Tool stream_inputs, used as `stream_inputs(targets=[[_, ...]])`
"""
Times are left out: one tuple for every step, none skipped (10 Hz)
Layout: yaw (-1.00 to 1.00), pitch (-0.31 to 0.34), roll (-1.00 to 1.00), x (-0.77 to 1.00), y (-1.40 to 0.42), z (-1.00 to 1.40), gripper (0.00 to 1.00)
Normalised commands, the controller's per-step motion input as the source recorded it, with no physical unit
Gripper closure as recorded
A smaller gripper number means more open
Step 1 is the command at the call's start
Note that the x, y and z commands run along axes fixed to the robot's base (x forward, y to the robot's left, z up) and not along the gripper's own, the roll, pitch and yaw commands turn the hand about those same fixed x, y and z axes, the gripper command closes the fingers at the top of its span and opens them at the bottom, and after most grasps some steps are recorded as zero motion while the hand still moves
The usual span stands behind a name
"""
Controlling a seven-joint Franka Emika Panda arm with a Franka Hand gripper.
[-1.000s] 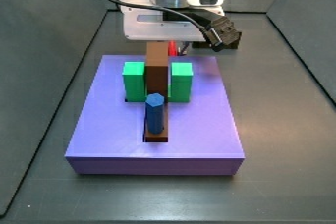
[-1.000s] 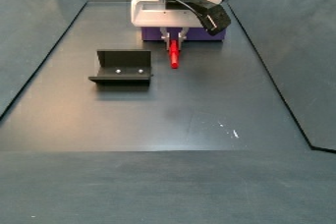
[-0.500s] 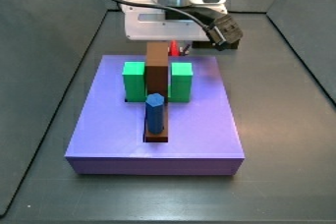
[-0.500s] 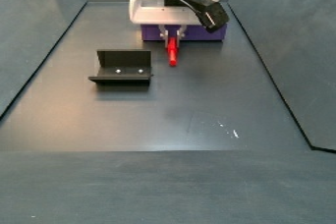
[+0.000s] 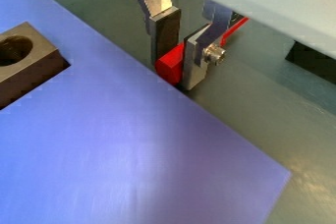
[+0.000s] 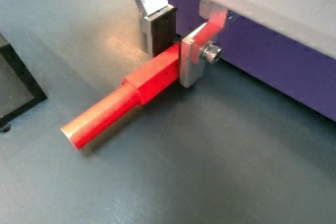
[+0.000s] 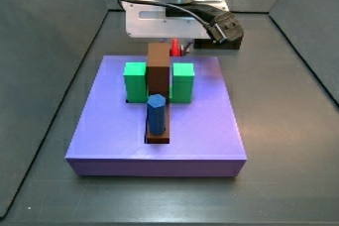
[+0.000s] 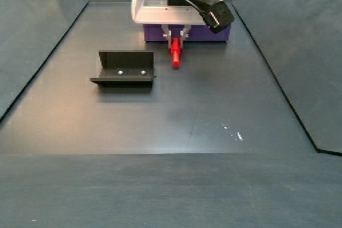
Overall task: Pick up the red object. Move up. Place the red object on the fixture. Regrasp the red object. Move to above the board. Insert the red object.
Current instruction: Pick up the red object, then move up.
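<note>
My gripper [image 8: 174, 38] is shut on the red object [image 8: 175, 54], a short red peg that sticks out from the jaws toward the grey floor. In both wrist views the silver fingers [image 6: 194, 63] clamp its six-sided end [image 5: 170, 67], and its round shaft [image 6: 108, 113] points away from the board. The gripper [image 7: 175, 44] is at the far edge of the lavender board [image 7: 199, 121], just off it. The dark fixture [image 8: 123, 69] stands on the floor apart from the peg, to one side of it.
On the board stand two green blocks [image 7: 135, 81] [image 7: 183, 81], a long brown bar [image 7: 159, 71] between them and a blue peg [image 7: 155, 113]. The bar's end with a hole shows in a wrist view [image 5: 20, 56]. Dark walls border the floor.
The gripper with the red peg has crept slightly upward beside the board's edge. Nothing else has moved.
</note>
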Motion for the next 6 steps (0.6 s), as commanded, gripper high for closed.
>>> stream_inputs(targets=[[0.0,0.0,0.0,0.0,0.0,0.0,1.0],[0.0,0.0,0.0,0.0,0.0,0.0,1.0],[0.0,0.0,0.0,0.0,0.0,0.0,1.0],[0.0,0.0,0.0,0.0,0.0,0.0,1.0],[0.0,0.0,0.0,0.0,0.0,0.0,1.0],[0.0,0.0,0.0,0.0,0.0,0.83,1.0]])
